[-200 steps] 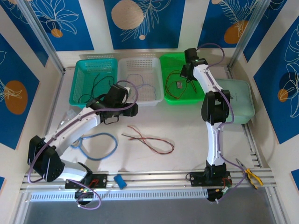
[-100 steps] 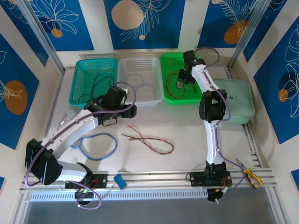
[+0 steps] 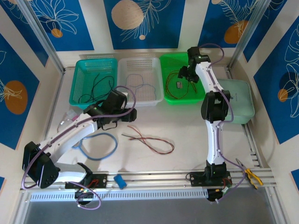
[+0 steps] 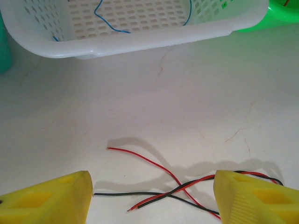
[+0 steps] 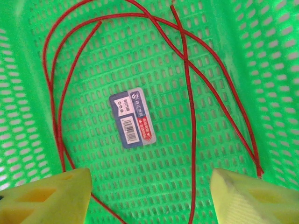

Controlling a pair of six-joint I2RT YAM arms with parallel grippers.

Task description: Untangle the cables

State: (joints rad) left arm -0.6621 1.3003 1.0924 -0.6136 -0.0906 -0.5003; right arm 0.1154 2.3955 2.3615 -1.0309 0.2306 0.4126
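Observation:
Tangled red and black cables (image 3: 148,139) lie on the table in the middle. In the left wrist view a red cable (image 4: 148,163), a black cable (image 4: 135,193) and a red-black pair (image 4: 159,198) cross between my yellow fingertips (image 4: 51,198). My left gripper (image 4: 152,200) hangs open just over their left ends, holding nothing. My right gripper (image 5: 149,196) is open above the green basket (image 3: 174,99), where loose red cables (image 5: 188,107) lie on the mesh floor. Neither jaw touches them.
A white basket (image 3: 140,101) holds a thin blue wire (image 4: 110,23), and a teal basket (image 3: 76,91) holds black wires. A thick light-blue hose loop (image 3: 98,145) lies front left. A pale green box (image 3: 239,100) sits at the right, with pliers (image 3: 252,176) on the front rail.
My right gripper has gone from shut to open over the green basket. My left arm has eased down toward the cables on the table.

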